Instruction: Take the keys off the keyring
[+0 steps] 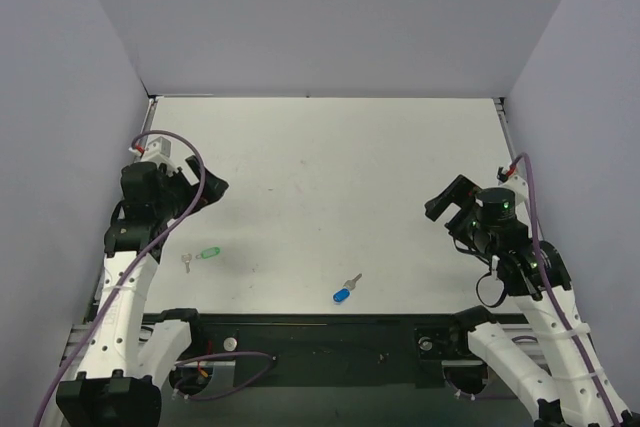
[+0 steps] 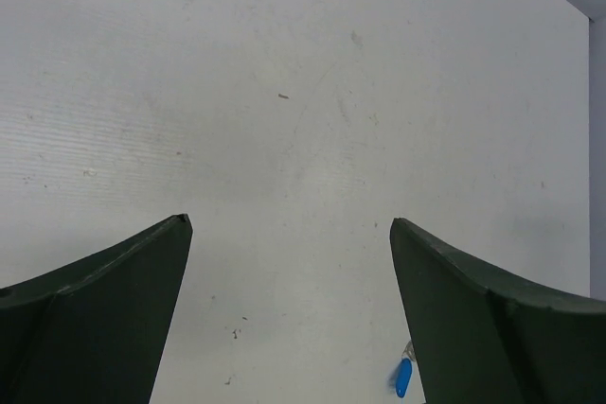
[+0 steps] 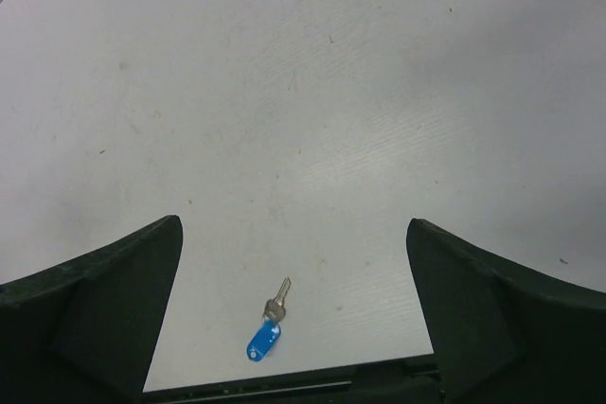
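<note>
The counter (image 1: 320, 167) is a flat white sheet with a matte finish. Both wrist views show it lightly speckled with small dark marks and faint fine ridging. Pale grey panels (image 1: 330, 17) wall it in on three sides.

The keyring (image 3: 262, 341) is a small oval tag of glossy blue plastic with a paler centre. It lies flat close to the counter's near edge, a little right of the middle and between the two arms. The key (image 3: 277, 302) is a slim piece of silver metal, and its rounded head touches the tag's far end (the thin ring joining them is too small to make out). Tag and key share one long axis. From above, this axis runs on a diagonal, with the tag at the near-left end and the key's blade pointing far-right.

Well to the left lies a green tag (image 1: 209, 253), also oval plastic, with a second silver key (image 1: 187, 262) at its left end.

The left pincer (image 2: 289, 226) is spread wide and grasps nothing. Its fingers (image 2: 104, 309) are dark, matte, tapered wedges above bare counter. The right pincer (image 3: 294, 224) is likewise released, with similar dark wedges spread wide. In its own camera the blue tag and key show low in the gap between them, and it touches neither.
</note>
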`<move>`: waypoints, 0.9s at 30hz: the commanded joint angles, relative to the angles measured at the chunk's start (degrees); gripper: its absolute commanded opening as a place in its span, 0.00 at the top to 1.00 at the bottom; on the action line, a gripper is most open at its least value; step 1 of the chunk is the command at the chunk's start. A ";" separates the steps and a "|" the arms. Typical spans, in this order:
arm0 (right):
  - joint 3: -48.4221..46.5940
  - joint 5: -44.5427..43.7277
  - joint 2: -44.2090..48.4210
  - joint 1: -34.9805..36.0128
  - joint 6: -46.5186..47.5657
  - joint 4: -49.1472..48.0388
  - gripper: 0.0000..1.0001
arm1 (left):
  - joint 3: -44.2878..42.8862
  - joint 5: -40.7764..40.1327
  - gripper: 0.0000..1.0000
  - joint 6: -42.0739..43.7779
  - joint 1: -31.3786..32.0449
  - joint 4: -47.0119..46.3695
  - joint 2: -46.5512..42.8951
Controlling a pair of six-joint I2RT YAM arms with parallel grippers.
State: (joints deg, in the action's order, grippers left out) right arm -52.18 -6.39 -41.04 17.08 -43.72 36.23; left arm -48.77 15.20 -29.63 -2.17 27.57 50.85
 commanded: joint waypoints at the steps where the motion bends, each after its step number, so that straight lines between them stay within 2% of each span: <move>1: -1.34 0.15 1.92 2.08 -3.38 4.90 0.00 | -1.32 -1.49 0.03 0.45 -0.11 5.82 -1.63; 5: -2.04 -2.66 2.63 3.83 -5.14 7.19 0.00 | 0.25 -2.02 0.03 -6.04 -1.60 6.70 -2.51; 10: -1.26 -6.08 3.86 6.47 -6.99 7.37 0.02 | 3.67 4.57 0.03 -11.84 -3.63 5.56 -1.80; 15: 0.06 -2.14 4.83 6.83 -6.47 7.01 0.02 | 11.93 7.64 0.03 -16.24 -2.66 4.26 -6.63; 18: 2.08 2.16 3.95 7.00 -6.46 7.02 0.02 | 18.62 7.83 0.03 -20.11 1.71 1.97 -9.62; 22: 6.03 2.78 4.91 7.79 -8.57 5.79 0.02 | 23.89 -1.04 0.03 -27.13 16.72 -0.85 -18.14; 23: 6.91 3.14 5.61 7.88 -9.09 5.44 0.02 | 25.81 -4.18 0.03 -30.11 18.42 -1.55 -21.55; 27: 8.15 5.07 7.37 8.58 -9.89 5.43 0.02 | 30.66 -8.51 0.05 -35.49 27.04 -5.33 -27.29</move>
State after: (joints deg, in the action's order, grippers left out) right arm -44.80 -3.57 -35.64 24.80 -51.81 41.82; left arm -20.75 14.09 -56.58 19.25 29.30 27.86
